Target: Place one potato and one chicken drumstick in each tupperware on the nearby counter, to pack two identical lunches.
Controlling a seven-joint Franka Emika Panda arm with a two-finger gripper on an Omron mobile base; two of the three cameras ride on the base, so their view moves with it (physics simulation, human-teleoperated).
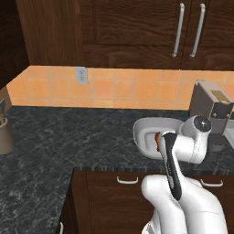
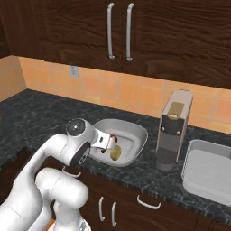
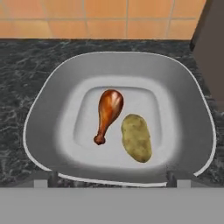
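The wide basin-like tupperware (image 3: 48, 109) sits on the black speckled counter (image 3: 17, 65) with a brown chicken drumstick (image 3: 108, 113) and a potato (image 3: 136, 138) lying side by side in it. My gripper (image 3: 112, 178) hovers over the basin's near rim, open, with its fingertips (image 3: 52, 177) far apart and nothing between them. From the right base view the gripper (image 2: 111, 145) hangs over the basin (image 2: 135, 131) beside the potato (image 2: 116, 153). The rectangular tray-like tupperware (image 2: 210, 169) rests empty at the far right. My arm covers much of the basin (image 1: 148, 130) in the left base view.
A tall grey coffee machine (image 2: 173, 128) stands between the two containers, close to the basin's right side. A brown utensil jar (image 1: 4, 135) is at the far left of the counter. Dark wall cabinets (image 2: 122, 27) hang overhead, above an orange tiled backsplash.
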